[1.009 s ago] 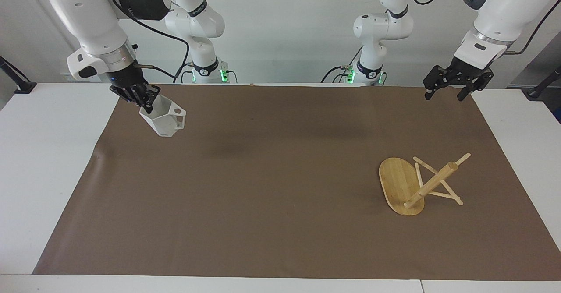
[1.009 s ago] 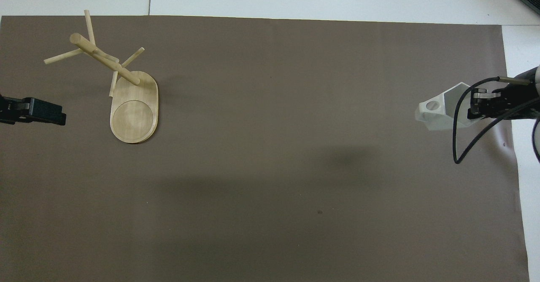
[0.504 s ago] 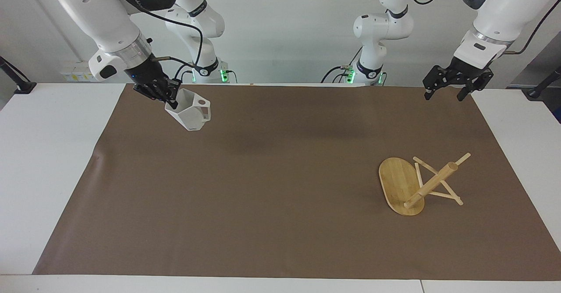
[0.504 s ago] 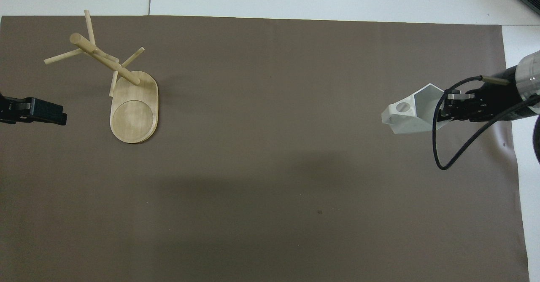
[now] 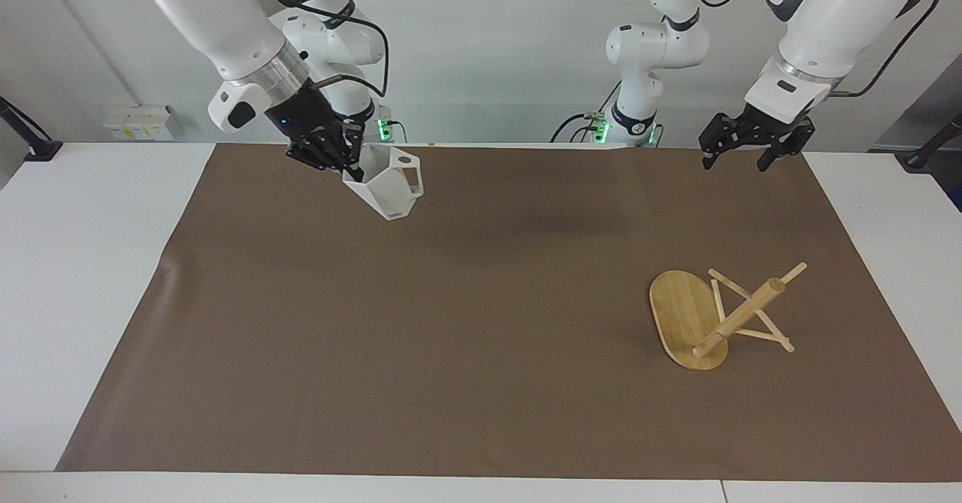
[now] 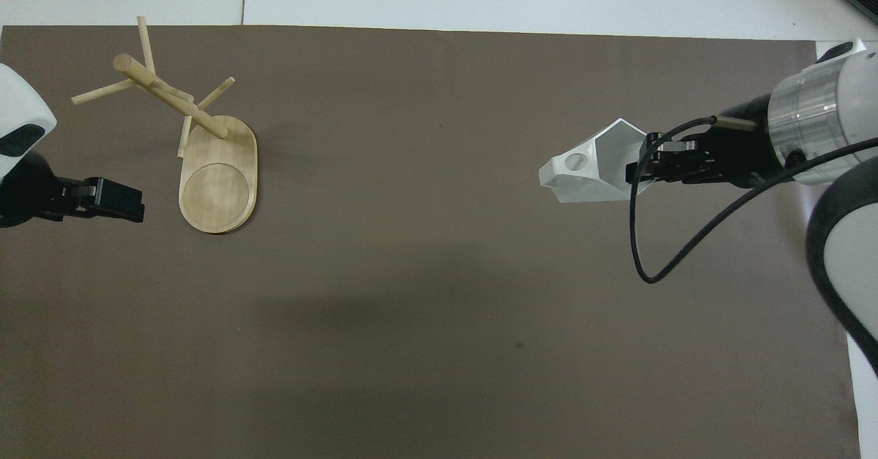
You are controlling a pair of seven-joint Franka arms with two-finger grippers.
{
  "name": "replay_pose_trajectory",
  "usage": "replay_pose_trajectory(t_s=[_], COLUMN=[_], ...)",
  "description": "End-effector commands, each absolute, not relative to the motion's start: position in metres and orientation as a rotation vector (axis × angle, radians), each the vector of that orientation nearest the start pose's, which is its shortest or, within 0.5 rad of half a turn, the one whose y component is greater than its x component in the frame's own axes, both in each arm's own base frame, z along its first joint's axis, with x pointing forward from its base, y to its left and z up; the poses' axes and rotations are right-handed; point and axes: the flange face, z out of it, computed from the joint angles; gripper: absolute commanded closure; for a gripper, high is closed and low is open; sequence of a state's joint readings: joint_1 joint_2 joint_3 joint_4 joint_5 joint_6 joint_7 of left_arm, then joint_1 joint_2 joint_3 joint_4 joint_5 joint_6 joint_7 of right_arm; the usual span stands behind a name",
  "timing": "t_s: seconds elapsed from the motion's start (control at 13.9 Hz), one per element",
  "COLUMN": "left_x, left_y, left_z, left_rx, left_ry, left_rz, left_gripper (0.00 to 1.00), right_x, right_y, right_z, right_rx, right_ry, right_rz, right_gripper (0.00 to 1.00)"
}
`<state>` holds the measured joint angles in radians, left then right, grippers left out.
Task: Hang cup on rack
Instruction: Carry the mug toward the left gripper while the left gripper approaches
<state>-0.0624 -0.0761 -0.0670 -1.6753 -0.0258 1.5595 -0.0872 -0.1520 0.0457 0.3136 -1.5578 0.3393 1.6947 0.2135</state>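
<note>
White faceted cup (image 5: 389, 184) is up in the air right now, clamped by its rim wall in the right gripper (image 5: 347, 163), jaws squeezed onto it. It hangs tilted over the brown mat (image 5: 451, 300), toward the right arm's end of the bench (image 5: 90, 262), handle pointing toward the middle. In the overhead view it sits at about 3 o'clock from the mat's centre.

The bamboo rack (image 5: 721, 315) is well apart from it, toward the left arm's end, at roughly 10 o'clock in the overhead view. Looks to us like it's standing upright: the oval base (image 6: 219, 178) lies flat on the mat and the post (image 6: 170, 97) rises with its pegs up in the air.

The left gripper (image 5: 740, 151) hovers over the mat's edge near that end, jaws spread apart and holding nothing.

So we'd call this the carry step: cup picked up, not yet at the rack. We reckon the next move needs one thing. The rack already stands upright, so only the cup's handle hole has to line up with a peg, which takes some careful wrist turning.
</note>
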Motion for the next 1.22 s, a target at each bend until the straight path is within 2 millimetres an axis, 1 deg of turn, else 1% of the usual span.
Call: replay_pose_trajectory(t_s=[0.0,0.07,0.14,0.22,0.29,0.36,0.43,0.5,0.58,0.65,0.79,0.86,0.94,1.01,1.15], left_x=[0.502,0.495,0.489,0.481,0.475,0.469,0.464,0.465,0.466,0.467,0.468,0.466,0.468,0.471,0.476], left_y=[-0.097,-0.107,-0.114,-0.119,-0.127,-0.142,-0.147,-0.150,-0.153,-0.154,-0.142,-0.143,-0.141,-0.134,-0.134], left_z=[0.610,0.605,0.600,0.596,0.594,0.588,0.584,0.584,0.582,0.581,0.579,0.577,0.574,0.571,0.566], left_rx=[-3.153,-3.164,-3.194,-3.188,-3.159,-3.143,-3.126,-3.124,-3.154,-3.167,-3.131,-3.134,-3.107,-3.039,-2.940], left_ry=[-0.159,-0.285,-0.436,-0.625,-0.749,-0.801,-0.875,-0.958,-1.094,-1.248,-1.544,-1.613,-1.737,-1.914,-2.163], left_rz=[0.096,0.124,0.179,0.231,0.235,0.232,0.213,0.205,0.268,0.347,0.471,0.530,0.592,0.670,0.788], left_gripper=[0.00,0.00,0.00,0.00,0.00,0.00,0.00,0.00,0.00,0.00,0.00,0.00,0.00,0.00,0.00], right_x=[0.567,0.567,0.566,0.565,0.564,0.563,0.562,0.560,0.557,0.556,0.556,0.557,0.554,0.553,0.551], right_y=[0.159,0.173,0.182,0.185,0.190,0.195,0.199,0.203,0.213,0.220,0.238,0.244,0.253,0.257,0.265], right_z=[0.629,0.632,0.631,0.630,0.631,0.632,0.631,0.630,0.631,0.629,0.627,0.625,0.625,0.625,0.622], right_rx=[-2.729,-2.716,-2.711,-2.709,-2.684,-2.628,-2.584,-2.557,-2.533,-2.504,-2.405,-2.364,-2.342,-2.339,-2.337], right_ry=[0.076,0.054,0.040,0.037,0.051,0.091,0.141,0.173,0.187,0.211,0.285,0.329,0.337,0.334,0.322], right_rz=[-0.100,-0.142,-0.155,-0.153,-0.137,-0.109,-0.072,-0.047,-0.025,-0.022,-0.020,-0.024,-0.029,-0.030,-0.019], right_gripper=[1.00,1.00,1.00,1.00,1.00,1.00,1.00,1.00,1.00,1.00,1.00,1.00,1.00,1.00,1.00])
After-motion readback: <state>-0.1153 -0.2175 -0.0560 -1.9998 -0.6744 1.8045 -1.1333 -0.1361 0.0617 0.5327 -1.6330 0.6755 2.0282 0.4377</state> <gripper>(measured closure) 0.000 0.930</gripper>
